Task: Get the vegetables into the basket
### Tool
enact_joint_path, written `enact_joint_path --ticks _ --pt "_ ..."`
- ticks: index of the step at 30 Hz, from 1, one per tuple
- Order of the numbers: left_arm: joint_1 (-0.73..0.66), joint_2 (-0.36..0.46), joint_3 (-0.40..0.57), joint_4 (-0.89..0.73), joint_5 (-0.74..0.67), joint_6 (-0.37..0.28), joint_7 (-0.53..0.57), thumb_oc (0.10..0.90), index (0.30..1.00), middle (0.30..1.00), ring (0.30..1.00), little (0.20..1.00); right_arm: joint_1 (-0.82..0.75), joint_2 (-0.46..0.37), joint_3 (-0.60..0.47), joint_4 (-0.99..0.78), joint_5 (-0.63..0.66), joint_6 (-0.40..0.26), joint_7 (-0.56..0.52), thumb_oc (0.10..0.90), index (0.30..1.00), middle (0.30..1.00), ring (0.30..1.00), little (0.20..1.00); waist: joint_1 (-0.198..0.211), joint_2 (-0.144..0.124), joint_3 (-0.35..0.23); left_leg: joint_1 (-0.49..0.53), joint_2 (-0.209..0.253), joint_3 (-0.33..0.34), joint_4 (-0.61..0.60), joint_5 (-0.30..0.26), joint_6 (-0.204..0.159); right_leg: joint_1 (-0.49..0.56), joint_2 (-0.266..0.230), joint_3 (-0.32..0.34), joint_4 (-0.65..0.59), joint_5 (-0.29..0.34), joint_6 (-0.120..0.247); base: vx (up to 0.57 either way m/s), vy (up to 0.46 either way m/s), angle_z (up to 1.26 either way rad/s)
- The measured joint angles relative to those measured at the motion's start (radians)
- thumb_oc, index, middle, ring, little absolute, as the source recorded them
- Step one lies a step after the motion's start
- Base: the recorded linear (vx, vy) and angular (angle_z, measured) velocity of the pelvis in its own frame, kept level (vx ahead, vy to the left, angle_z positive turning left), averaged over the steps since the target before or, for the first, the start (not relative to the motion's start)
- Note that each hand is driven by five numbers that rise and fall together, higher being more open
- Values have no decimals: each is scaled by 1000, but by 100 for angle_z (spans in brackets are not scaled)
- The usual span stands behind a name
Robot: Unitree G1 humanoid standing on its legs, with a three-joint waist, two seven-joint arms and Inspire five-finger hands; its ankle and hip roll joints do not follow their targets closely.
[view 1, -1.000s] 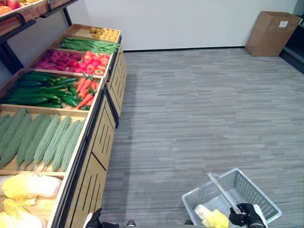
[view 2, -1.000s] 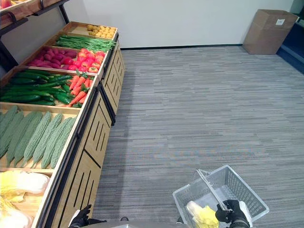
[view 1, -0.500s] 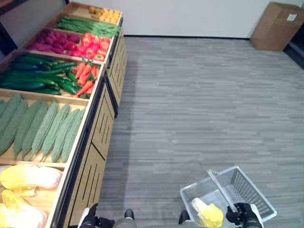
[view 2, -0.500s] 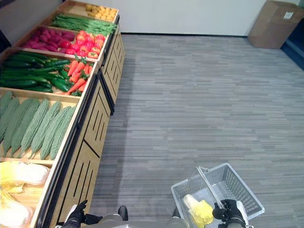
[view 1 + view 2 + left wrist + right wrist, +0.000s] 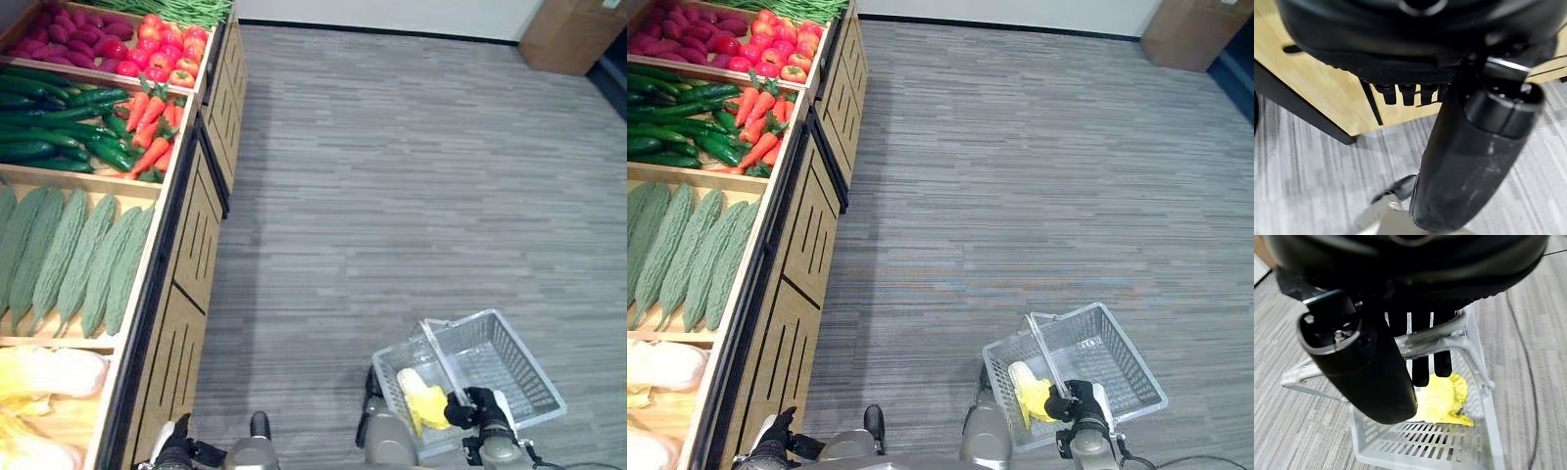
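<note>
Right hand (image 5: 478, 407): fingers curled round the basket (image 5: 509, 367) handle (image 5: 1425, 337).
Left hand (image 5: 176, 452): fingers open.
Cabbage (image 5: 1442, 399): just beyond the right fingertips, in the basket.

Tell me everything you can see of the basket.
The basket is pale grey plastic with slotted, mesh-like walls and floor, rectangular and open-topped. It hangs upright over the grey floor, away from the produce stand. A plastic handle spans it; the right hand is curled round it. A yellow-and-white cabbage lies in its near end.
</note>
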Motion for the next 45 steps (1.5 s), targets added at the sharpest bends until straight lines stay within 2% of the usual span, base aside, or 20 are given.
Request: enact_joint_path --ticks 1,4,6,8,10,11,13,15,16,18,21,25,27,28,29,31,34,35,42,45 --pt "3 -23 -1 -4 0 -1 0 900 1000 1000 1000 1000 6 -13 0 10 2 3 0 400 300 300 300 300 -5 36 -13 3 31 -7 6 -2 -10 10 33 -12 5 0 -1 237 -182 58" --pt "18 -60 0 -9 -1 -2 8 900 1000 1000 1000 1000 -11 -53 2 9 8 6 11 400 300 300 300 300 -4 100 -30 -1 106 -19 60 11 -38 44 103 -58 22 1 -25 245 -258 24" --pt "5 -54 0 -4 -3 -5 15 900 1000 1000 1000 1000 -12 -67 3 -7 8 5 11 400 300 300 300 300 -7 111 -36 -34 132 -48 104 17 -46 43 121 -87 44 -29 -42 167 -209 37" --pt "-13 -45 2 2 -22 -6 20 900 1000 1000 1000 1000 -34 -75 4 -15 8 -1 11 400 300 300 300 300 -5 108 -35 -67 155 -62 149 31 -66 25 136 -103 97 -70 -58 175 -333 27" --pt "-36 -30 2 8 -32 -10 23 900 1000 1000 1000 1000 -51 -76 5 -29 9 -8 12 400 300 300 300 300 5 89 -26 -156 159 -116 288 37 -77 10 137 -119 127 -105 -81 117 -268 25" --pt "-62 -11 2 8 -50 -19 28 900 1000 1000 1000 1000 -50 -74 7 -36 9 -13 13 400 300 300 300 300 23 72 -17 -229 156 -164 405 70 -124 9 129 -122 127 -99 -107 132 -190 10" --pt "-64 -1 2 -1 -60 -18 35 900 1000 1000 1000 1000 -59 -74 18 -36 9 -22 13 400 300 300 300 300 38 57 -8 -256 161 -215 459 139 -158 34 148 -126 126 -122 -133 189 -155 6" --pt "-62 -7 3 -12 -71 -21 36 900 1000 1000 1000 1000 -60 -75 24 -38 10 -25 12 400 300 300 300 300 42 46 -2 -281 151 -210 483 150 -166 55 144 -135 103 -135 -162 135 -21 23" --pt "-64 -8 -2 -19 -74 -23 36 900 1000 1000 1000 1000 -57 -78 23 -32 11 -25 10 400 300 300 300 300 44 38 2 -286 131 -193 445 110 -153 68 143 -136 75 -140 -183 163 21 20" --pt "-64 -13 -1 -14 -79 -17 35 900 1000 1000 1000 1000 -67 -70 23 -22 11 -25 9 400 300 300 300 300 44 35 6 -292 91 -123 299 66 -124 96 155 -137 15 -139 -182 349 100 19" --pt "-80 -14 -2 -8 -78 -20 36 900 1000 1000 1000 1000 -57 -59 26 -13 10 -24 9 400 300 300 300 300 62 16 21 -305 35 -101 -5 90 -95 131 171 -97 -61 -112 -160 290 85 9" --pt "-53 -29 -1 13 -77 2 31 900 1000 1000 1000 1000 -86 -42 34 5 9 -25 10 400 300 300 300 300 113 28 35 -326 49 -122 -4 153 -101 186 202 -9 -71 -148 -157 337 168 -69" --pt "-22 -45 0 15 -76 3 26 900 1000 1000 1000 1000 -71 -49 29 0 8 -26 9 400 300 300 300 300 113 60 23 -310 59 -102 7 155 -65 228 201 10 -71 -167 -137 290 257 -74" --pt "-18 -40 1 16 -77 5 20 900 1000 1000 1000 1000 -62 -44 30 2 8 -25 9 400 300 300 300 300 115 44 25 -308 41 -87 28 196 -38 239 179 17 -69 -180 -128 155 168 -31" --pt "-22 -32 -1 5 -77 5 20 900 1000 1000 1000 1000 -43 -35 28 0 8 -25 11 400 300 300 300 300 118 20 24 -307 20 -69 45 195 -19 238 154 22 -60 -191 -123 232 257 -25" --pt "-37 -5 -2 -26 -73 1 19 900 1000 1000 1000 1000 -10 -2 -7 -5 10 -24 7 400 300 300 300 300 104 -17 17 -287 -52 -29 54 159 48 211 68 14 42 -173 -83 174 241 -16" --pt "-48 11 -5 -46 -64 -3 19 900 1000 1000 1000 1000 -4 4 -5 -5 9 -23 10 400 300 300 300 300 104 -23 14 -270 -71 -3 62 128 73 192 47 26 85 -149 -52 170 293 -31" --pt "-105 50 -2 -23 -57 0 19 900 1000 1000 1000 1000 -42 11 21 -17 7 -21 11 400 300 300 300 300 86 -23 11 -253 -89 35 64 106 112 124 16 51 203 -122 -8 139 236 -39" --pt "-121 75 -37 -39 -57 2 17 900 1000 1000 1000 1000 -77 14 35 -20 6 -19 14 400 300 300 300 300 95 -37 1 -158 -123 53 55 42 174 18 -33 45 485 -134 24 163 146 -13" --pt "-107 74 -40 -33 -57 8 17 900 1000 1000 1000 1000 -78 14 41 -48 -3 -24 17 400 300 300 300 300 81 -30 2 -130 -115 40 42 24 185 -18 -15 26 443 -172 16 198 -14 7"
